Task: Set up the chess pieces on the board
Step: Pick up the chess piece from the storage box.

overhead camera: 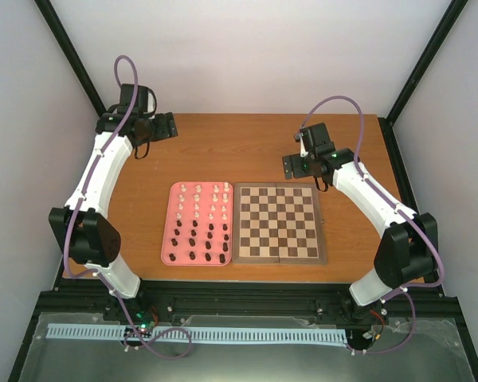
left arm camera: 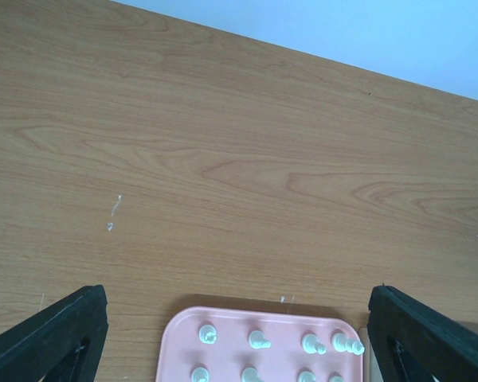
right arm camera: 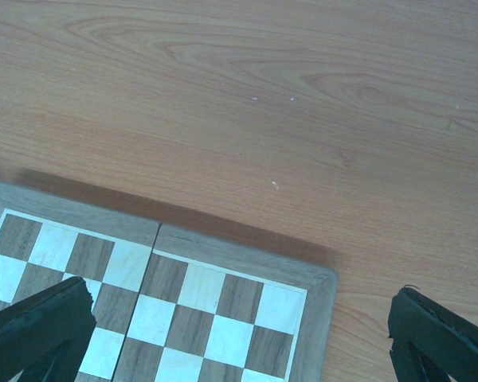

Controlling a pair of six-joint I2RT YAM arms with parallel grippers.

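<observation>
Beginning only: no pieces [overhead camera: 193, 239] on board [overhead camera: 277, 223], all in tray [overhead camera: 169, 256] just beside. Hovering with fingers spread, empty: left gripper [overhead camera: 164, 126] beyond tray, right gripper [overhead camera: 296, 165] near board's far corner. Next, likely: descend to tray, pinch one piece.

The wooden table [overhead camera: 143, 167] carries a pink tray [overhead camera: 205, 208] (left of centre) and the checkered board [overhead camera: 278, 223] just beside it on the right, both toward the near edge.
</observation>
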